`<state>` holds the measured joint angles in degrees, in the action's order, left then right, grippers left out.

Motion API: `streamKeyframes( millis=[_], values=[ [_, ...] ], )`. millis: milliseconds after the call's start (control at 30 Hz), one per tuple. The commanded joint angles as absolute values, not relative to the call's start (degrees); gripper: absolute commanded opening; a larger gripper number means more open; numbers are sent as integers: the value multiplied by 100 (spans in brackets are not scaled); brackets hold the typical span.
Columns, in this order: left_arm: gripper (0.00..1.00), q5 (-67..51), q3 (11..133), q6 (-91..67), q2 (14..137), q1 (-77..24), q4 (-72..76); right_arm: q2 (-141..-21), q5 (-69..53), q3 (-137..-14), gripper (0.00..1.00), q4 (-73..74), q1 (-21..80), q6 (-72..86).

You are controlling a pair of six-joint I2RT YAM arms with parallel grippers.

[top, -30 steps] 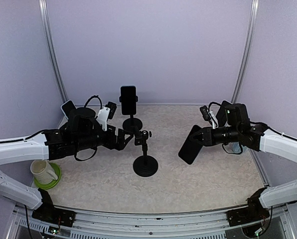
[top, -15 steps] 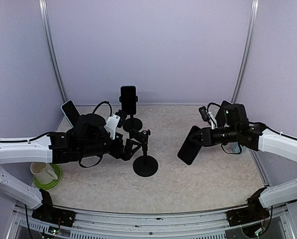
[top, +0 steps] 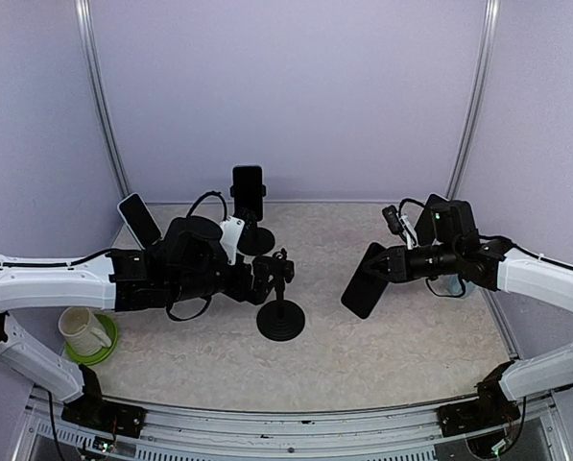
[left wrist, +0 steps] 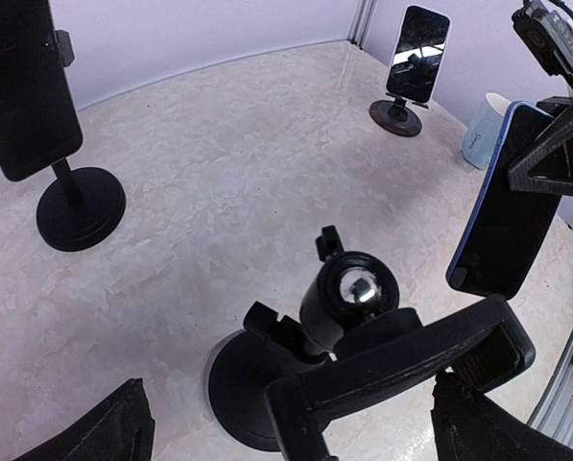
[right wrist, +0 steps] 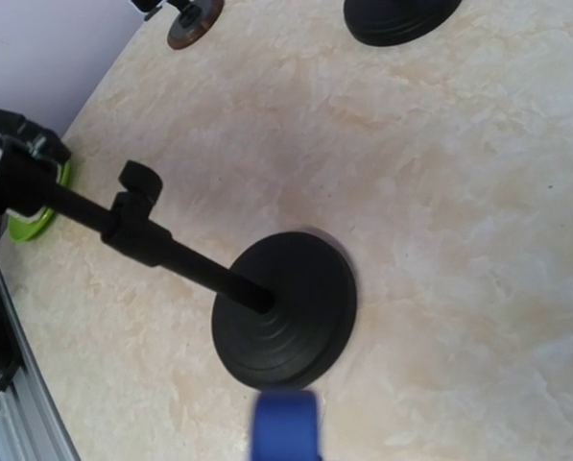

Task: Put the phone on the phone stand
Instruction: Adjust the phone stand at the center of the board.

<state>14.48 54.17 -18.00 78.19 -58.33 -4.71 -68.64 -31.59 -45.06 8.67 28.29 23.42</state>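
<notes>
**Holding a phone clear of the stand: two claws, one surface**

Right claw (top: 384, 267): closed on the upper part of the blue-edged phone (top: 365, 280). The phone hangs tilted off the surface (top: 401, 346), dark face showing. It sits on this claw's inner side, well apart from the stand and not yet on it. In the right wrist view only its blue edge shows at the bottom of the frame.

Left claw (top: 265, 276): spread wide at the head of the phone stand (top: 280, 317). Its fingers (left wrist: 104, 432) lie to either side of the stand's cradle (left wrist: 401, 360); whether either finger touches the cradle cannot be told.

Phone stand: round black base (right wrist: 284, 307) on the surface, below and just ahead of the left claw. A thin pole rises to a shiny ball joint (left wrist: 358, 288), and the cradle lies tilted across the claw's opening.

Beyond the left claw: a second stand (top: 255, 240) carrying an upright black phone (top: 249, 192). Behind that arm, a phone (top: 138, 219) leans by the wall.

Behind the right claw: a pale blue mug (left wrist: 483, 134) and a small stand bearing another phone (left wrist: 418, 53).

Near the left arm's base: a cream cup (top: 80, 328) on a green saucer (top: 107, 344).
</notes>
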Motion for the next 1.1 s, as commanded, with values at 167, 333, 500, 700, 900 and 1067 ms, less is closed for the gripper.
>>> streamKeyframes(
  millis=[167, 333, 500, 700, 900, 1067],
  values=[
    [98, 1655, 5613, -1880, 7833, -6027, -559, -6954, -3392, -4792, 0, 651, 2785, 2297],
    [99, 1528, 5472, -1811, 7450, -5976, -575, -7034, -3767, -5221, 0, 1040, 2786, 1813],
    [99, 931, 5225, -1695, 6916, -5643, -559, -7133, -4176, -5925, 0, 1621, 2786, 1125],
    [99, -110, 4905, -1512, 6538, -4961, -467, -7251, -4530, -6692, 0, 2160, 2839, 541],
    [98, -901, 4682, -1287, 6507, -4720, -134, -7438, -4579, -7417, 0, 2532, 3042, 164],
    [91, -1479, 4500, -1132, 6590, -4562, 247, -7540, -4830, -7965, 0, 2608, 3298, -71]
  ],
)
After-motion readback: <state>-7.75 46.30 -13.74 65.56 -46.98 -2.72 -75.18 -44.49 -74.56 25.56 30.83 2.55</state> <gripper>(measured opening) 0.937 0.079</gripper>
